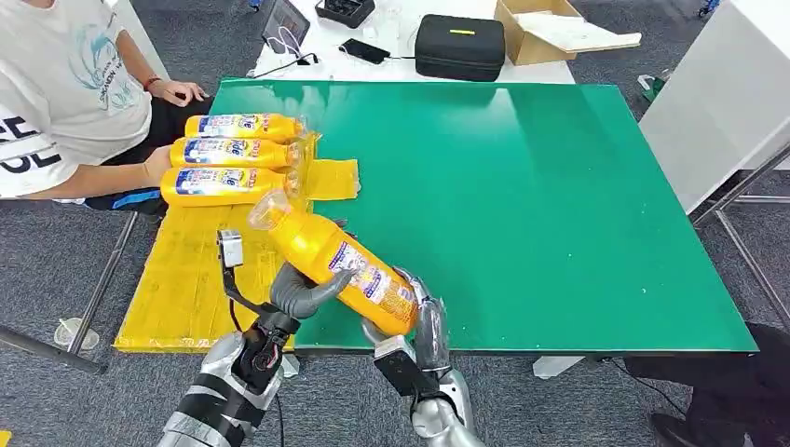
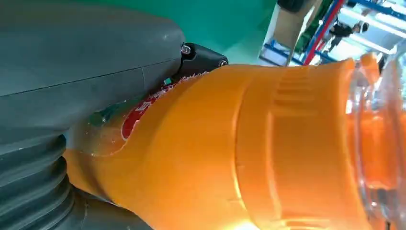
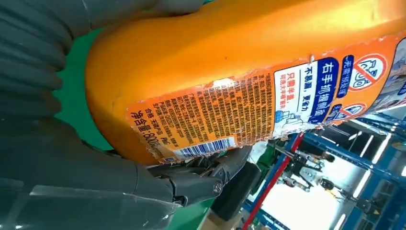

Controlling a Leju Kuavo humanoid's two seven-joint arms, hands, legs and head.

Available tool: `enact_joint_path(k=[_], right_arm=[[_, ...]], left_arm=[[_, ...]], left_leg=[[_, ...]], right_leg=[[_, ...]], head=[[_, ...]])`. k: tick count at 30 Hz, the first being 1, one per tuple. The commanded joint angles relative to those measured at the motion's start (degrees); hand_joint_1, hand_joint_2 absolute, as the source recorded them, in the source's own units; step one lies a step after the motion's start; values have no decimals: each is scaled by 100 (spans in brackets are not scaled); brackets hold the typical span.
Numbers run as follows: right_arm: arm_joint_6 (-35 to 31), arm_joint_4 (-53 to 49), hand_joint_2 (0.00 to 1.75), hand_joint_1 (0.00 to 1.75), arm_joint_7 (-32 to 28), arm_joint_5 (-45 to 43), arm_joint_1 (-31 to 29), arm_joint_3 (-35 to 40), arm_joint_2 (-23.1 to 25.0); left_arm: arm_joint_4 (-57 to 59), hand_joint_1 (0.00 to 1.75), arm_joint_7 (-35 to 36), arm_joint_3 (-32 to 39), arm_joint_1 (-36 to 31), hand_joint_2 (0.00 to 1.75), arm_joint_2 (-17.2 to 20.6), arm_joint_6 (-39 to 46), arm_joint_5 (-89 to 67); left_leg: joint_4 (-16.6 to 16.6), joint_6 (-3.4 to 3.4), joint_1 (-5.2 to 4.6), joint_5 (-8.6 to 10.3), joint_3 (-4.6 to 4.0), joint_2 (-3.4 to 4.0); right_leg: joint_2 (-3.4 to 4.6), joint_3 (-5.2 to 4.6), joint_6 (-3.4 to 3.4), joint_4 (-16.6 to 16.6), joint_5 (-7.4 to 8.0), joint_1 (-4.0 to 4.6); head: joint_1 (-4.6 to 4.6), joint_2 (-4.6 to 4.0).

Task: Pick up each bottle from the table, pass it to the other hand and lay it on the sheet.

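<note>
Orange bottle [image 1: 341,264], tilted over the near edge of the green table [image 1: 522,205], clear cap toward the yellow sheet [image 1: 191,275]; left hand [image 1: 303,291] wrapped round its middle, right hand [image 1: 421,317] clasping its base. Right wrist view: back label [image 3: 249,108] with barcode; left wrist view: ribbed shoulder and cap. Three bottles [image 1: 233,154] lying on the sheet's far end; seated person [image 1: 65,93] beside them; black case [image 1: 459,45] and cardboard box [image 1: 550,33] beyond.

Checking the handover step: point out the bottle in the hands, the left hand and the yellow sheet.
held bottle [image 1: 328,253], head view, on its orange body above the label.
left hand [image 1: 300,291], head view, on the grey fingers wrapped around the bottle.
yellow sheet [image 1: 182,279], head view, on a bare part near the table's front edge.
</note>
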Motion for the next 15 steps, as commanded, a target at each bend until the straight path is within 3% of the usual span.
enact_joint_path(k=[1, 2, 5, 6, 7, 8, 9, 10, 15], right_arm=[[-145, 742, 175, 175, 13, 214, -358, 18, 8], [-145, 742, 175, 175, 13, 214, -358, 18, 8], [-145, 742, 175, 175, 13, 214, -358, 18, 8], [-157, 808, 175, 161, 13, 467, -356, -154, 58], [-144, 953, 175, 129, 31, 607, -382, -302, 115], [-157, 1017, 175, 10, 35, 679, -397, -363, 130], [-157, 1046, 175, 0, 74, 865, -387, -541, 180], [-75, 1150, 0, 0, 156, 861, -397, -580, 198], [612, 978, 0, 0, 291, 588, -355, -709, 202]], left_arm=[[184, 175, 302, -87, -148, 175, 78, -395, 453], [184, 175, 302, -87, -148, 175, 78, -395, 453], [184, 175, 302, -87, -148, 175, 78, -395, 453], [158, 175, 329, -81, -130, 175, 79, -454, 544], [119, 175, 391, -89, -101, 175, 83, -463, 632], [85, 175, 427, -84, -77, 175, 85, -447, 687], [42, 175, 465, -75, -50, 175, 93, -396, 749], [-6, 175, 428, -25, 19, 175, 104, -353, 775], [-15, 175, 343, 297, 52, 175, 138, -90, 787]], left_leg=[[-4, 1, 1, -3, 13, 6], [-3, 3, 8, -15, 46, 13], [-4, 1, 1, -2, 13, 0], [-3, 2, 5, -7, 25, 6], [-2, 2, 8, -12, 38, 11], [-3, 2, 6, -10, 31, 11], [-4, 2, 3, -7, 27, 9], [-4, 2, 4, -8, 28, 9], [-3, 1, 5, -9, 26, 19]], right_leg=[[1, 13, -7, -5, -1, 3], [1, 48, -18, -10, -10, 13], [-3, 13, -6, -4, -2, 2], [-1, 27, -10, -7, -5, 8], [2, 39, -14, -9, -8, 12], [3, 32, -11, -9, -5, 9], [2, 26, -10, -7, -4, 6], [1, 28, -11, -8, -5, 7], [12, 24, -11, -8, -3, 8]], head=[[0, 0], [-2, 0], [0, 0], [0, 0], [-2, 2], [0, 0], [0, 0], [-2, 0], [0, 0]])
